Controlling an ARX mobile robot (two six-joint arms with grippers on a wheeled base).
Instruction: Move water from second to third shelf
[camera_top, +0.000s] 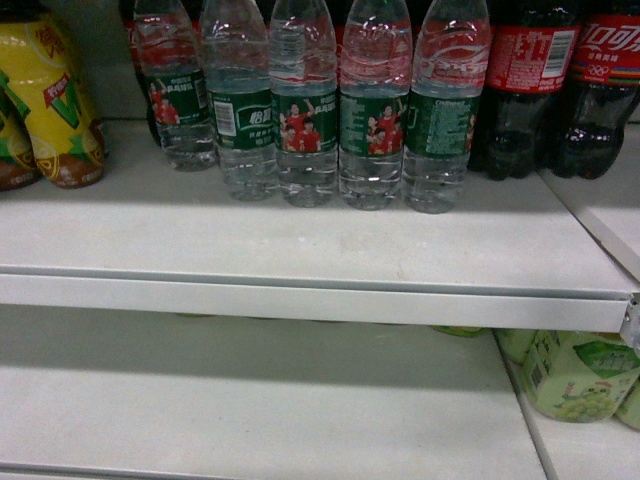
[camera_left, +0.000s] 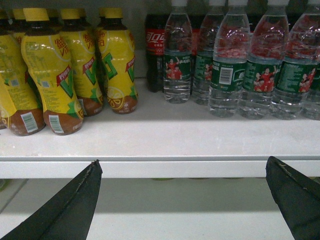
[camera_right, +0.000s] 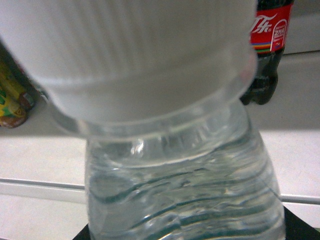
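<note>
The left gripper (camera_left: 182, 200) sits level in front of the white shelf (camera_left: 150, 137), its two dark fingers (camera_left: 75, 205) spread wide at the bottom corners of the left wrist view with nothing between them — the jaws are open and aimed at the shelf's front edge. Neither arm shows in the head view. The right wrist view is almost filled by one water bottle (camera_right: 185, 185), seen very close and blurred: its white ribbed cap (camera_right: 135, 55) takes up the top of the frame, the clear ribbed shoulder spreads below, and a dark edge shows at the bottom corners on either side of it. The right jaws themselves are mostly out of sight, so I cannot tell whether they grip this bottle or how wide they stand. On the shelf a row of water bottles (camera_top: 305, 110) with dark green labels stands upright side by side, their caps cut off at the top of the head view. Yellow tea bottles (camera_left: 50, 75) stand to the left, cola bottles (camera_top: 560, 80) to the right. On the lower shelf (camera_top: 250, 400), pale green packs (camera_top: 575, 372) show at the right, partly hidden.
</note>
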